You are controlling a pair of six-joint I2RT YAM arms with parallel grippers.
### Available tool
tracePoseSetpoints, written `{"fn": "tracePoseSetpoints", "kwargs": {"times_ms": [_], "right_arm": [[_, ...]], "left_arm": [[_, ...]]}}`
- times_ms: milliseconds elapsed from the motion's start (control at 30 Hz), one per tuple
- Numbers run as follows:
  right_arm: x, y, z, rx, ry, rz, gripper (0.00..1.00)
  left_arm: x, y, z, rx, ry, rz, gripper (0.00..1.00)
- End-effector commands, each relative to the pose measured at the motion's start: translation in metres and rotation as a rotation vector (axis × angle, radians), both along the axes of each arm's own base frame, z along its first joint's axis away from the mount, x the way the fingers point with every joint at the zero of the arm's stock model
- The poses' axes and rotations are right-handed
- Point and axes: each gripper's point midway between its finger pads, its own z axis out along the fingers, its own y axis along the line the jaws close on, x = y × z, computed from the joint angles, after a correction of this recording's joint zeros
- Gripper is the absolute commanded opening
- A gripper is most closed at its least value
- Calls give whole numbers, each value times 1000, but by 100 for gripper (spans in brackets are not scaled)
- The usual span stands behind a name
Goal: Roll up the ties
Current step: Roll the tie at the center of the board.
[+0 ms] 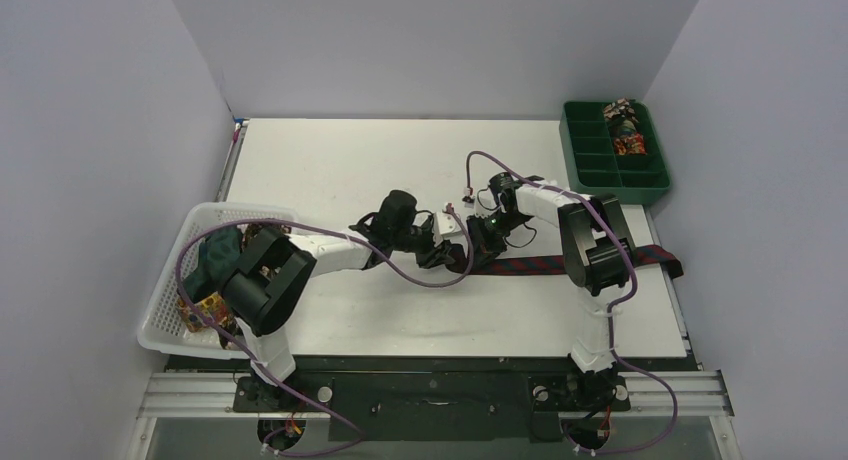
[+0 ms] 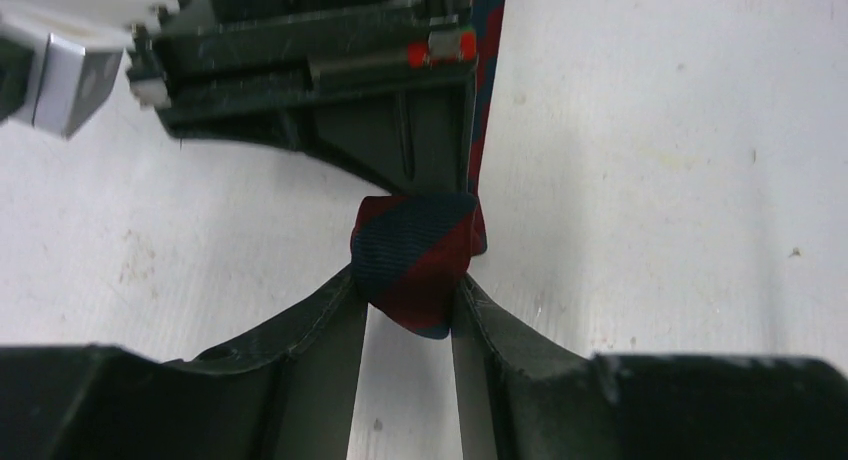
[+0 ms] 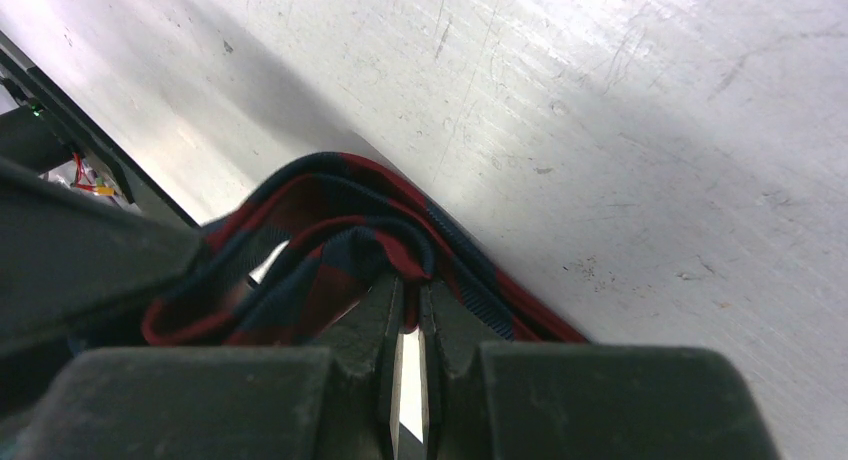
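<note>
A navy tie with red diagonal stripes (image 1: 540, 264) lies flat across the table, running right to the table edge. Its left end is folded into a small loose roll (image 2: 415, 258). My left gripper (image 2: 408, 298) is partly open around that roll, one finger on each side. My right gripper (image 3: 410, 292) is shut on a fold of the same tie (image 3: 340, 230), pinching the fabric between nearly closed fingers. In the top view both grippers meet at the tie's left end, the left gripper (image 1: 452, 256) beside the right gripper (image 1: 487, 238).
A white mesh basket (image 1: 165, 310) at the left holds more ties, one dark green (image 1: 215, 252) and one brown-gold (image 1: 200, 308). A green compartment tray (image 1: 590, 165) at the back right holds rolled multicoloured ties (image 1: 625, 128).
</note>
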Motion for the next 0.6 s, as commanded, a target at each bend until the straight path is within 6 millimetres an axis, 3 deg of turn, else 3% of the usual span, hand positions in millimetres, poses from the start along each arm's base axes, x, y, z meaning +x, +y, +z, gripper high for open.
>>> {"fn": "tracePoseSetpoints", "kwargs": {"times_ms": [0,267,467,567], "right_arm": [[16,-21,-33,-147,-80,25,0],[19,-15,-27,-107,-95,14,0],[20,-11,-16,-66,-109,13,0],[22,-14,0,-40,-132,8,1]], "left_arm": [[4,-34,22,-94,-36,-58,33],[0,-57,-2,-84,23,-48,33],[-1,-46,-37,2,69,-22,28],[-11,-33,-52,67,105,-40,23]]}}
